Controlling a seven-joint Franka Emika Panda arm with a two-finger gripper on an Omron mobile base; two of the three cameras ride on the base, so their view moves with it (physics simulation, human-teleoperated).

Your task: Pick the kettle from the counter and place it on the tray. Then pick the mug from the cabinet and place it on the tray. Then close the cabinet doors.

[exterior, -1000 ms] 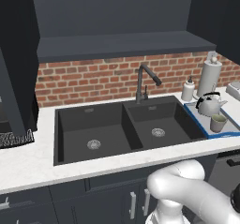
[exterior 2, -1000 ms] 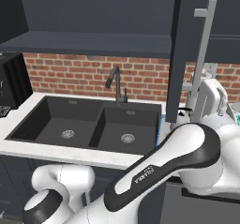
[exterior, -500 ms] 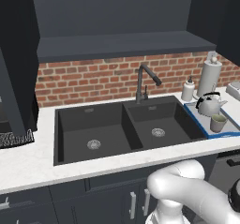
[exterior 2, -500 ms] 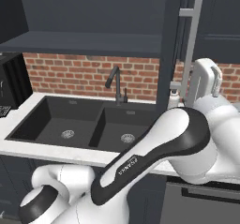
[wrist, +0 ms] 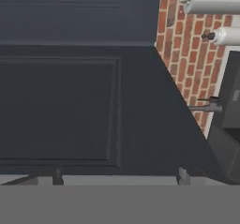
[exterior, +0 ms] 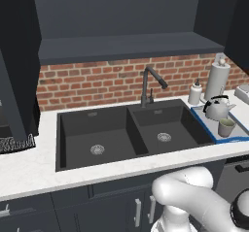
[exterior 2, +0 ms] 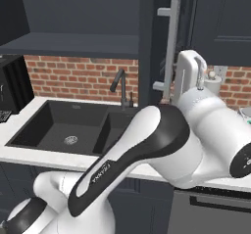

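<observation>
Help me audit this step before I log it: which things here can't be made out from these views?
- End effector: its state; the hand view faces a cabinet door up close.
- Tray: its far end, cut by the left base view's right edge.
- Kettle and mug: hidden behind the arm in the right base view.

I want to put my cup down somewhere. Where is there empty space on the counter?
The white counter is bare in front of the black sink and to its left, up to the dark patterned thing. The right end is crowded: the tray holds the kettle and mug, with the soap bottle and paper-towel roll behind.
</observation>
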